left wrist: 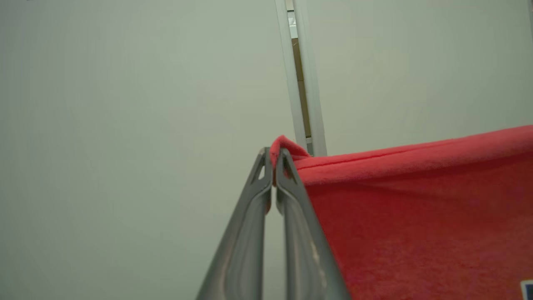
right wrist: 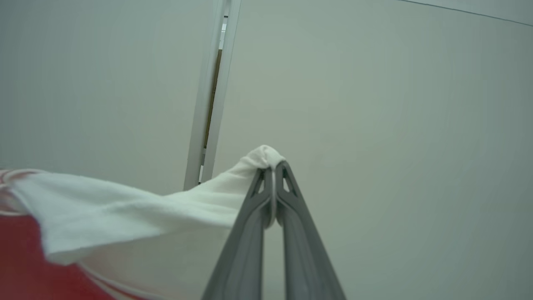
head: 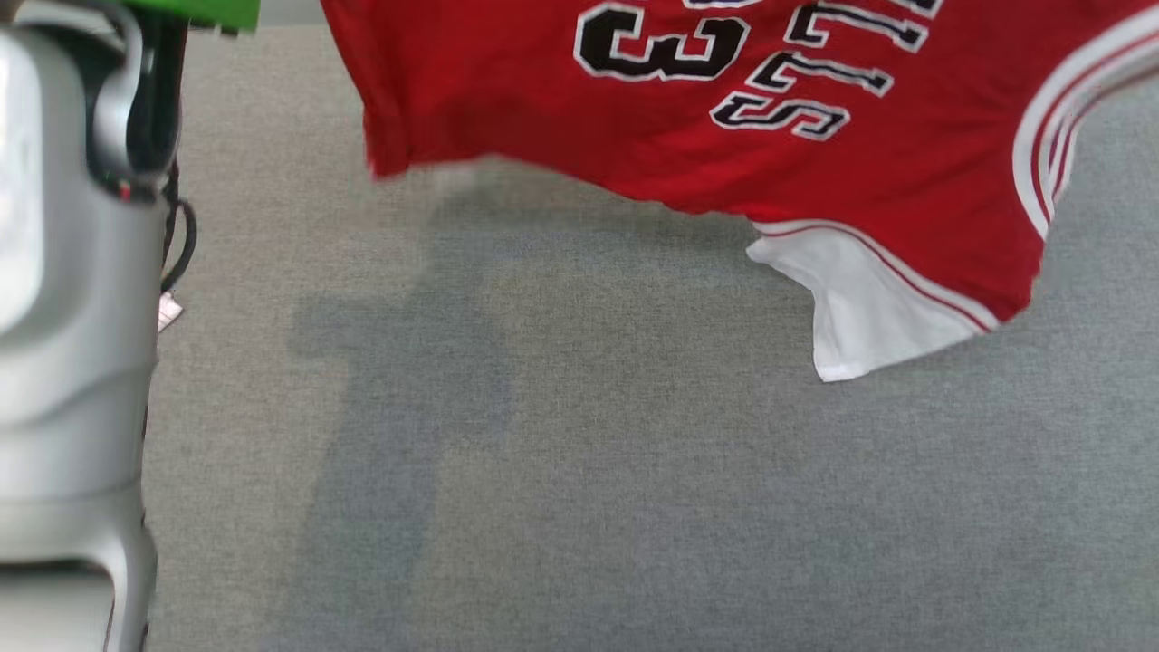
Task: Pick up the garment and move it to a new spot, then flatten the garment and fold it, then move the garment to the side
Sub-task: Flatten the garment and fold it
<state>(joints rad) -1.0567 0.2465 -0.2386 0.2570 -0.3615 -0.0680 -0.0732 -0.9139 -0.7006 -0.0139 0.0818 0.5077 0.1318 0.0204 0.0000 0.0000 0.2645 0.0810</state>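
The garment [head: 724, 118] is a red jersey with black-and-white lettering, white trim and a white sleeve. In the head view it hangs in the air across the top, above the grey table [head: 579, 471], and its shadow falls on the cloth below. My left gripper [left wrist: 274, 156] is shut on a red corner of the garment [left wrist: 416, 208], which stretches away to the right. My right gripper [right wrist: 274, 168] is shut on a bunched white corner of the garment [right wrist: 125, 216], which stretches away to the left.
My pale body and dark cables [head: 72, 299] fill the left edge of the head view, with a green patch [head: 204, 11] at the top. Both wrist views face a pale wall with a white vertical frame [left wrist: 302, 83].
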